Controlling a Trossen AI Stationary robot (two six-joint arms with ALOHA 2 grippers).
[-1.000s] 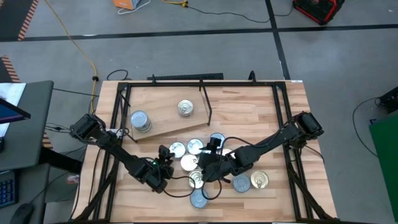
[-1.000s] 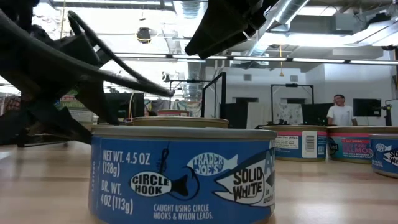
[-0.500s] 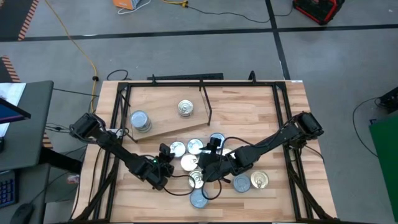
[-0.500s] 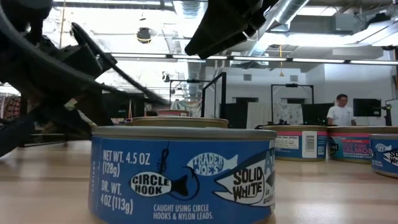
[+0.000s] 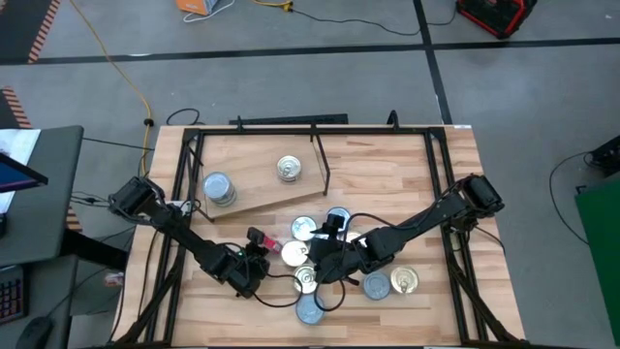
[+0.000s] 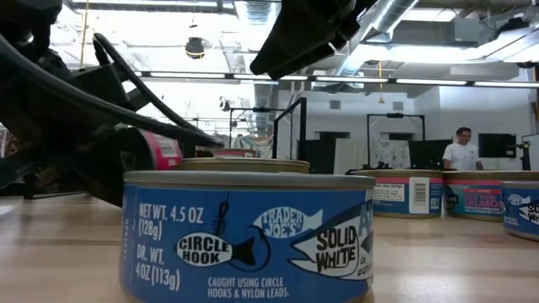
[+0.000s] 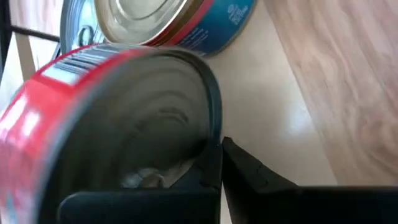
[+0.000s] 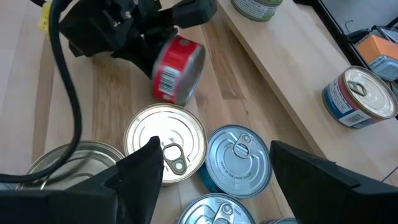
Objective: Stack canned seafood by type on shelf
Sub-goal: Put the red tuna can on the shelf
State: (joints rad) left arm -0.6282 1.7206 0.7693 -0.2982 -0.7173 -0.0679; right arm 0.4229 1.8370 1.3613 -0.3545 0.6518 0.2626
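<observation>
Red tin (image 8: 177,68) against left pincer (image 8: 149,46), tilted.

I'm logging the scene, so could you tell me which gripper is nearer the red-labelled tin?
Left. The left gripper is shut, empty, against the tilted red-labelled tin; the right gripper hangs open over neighbouring tins, apart from it.

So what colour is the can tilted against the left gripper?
Red, with a white barcode patch; the can shows best in the right wrist view.
</observation>
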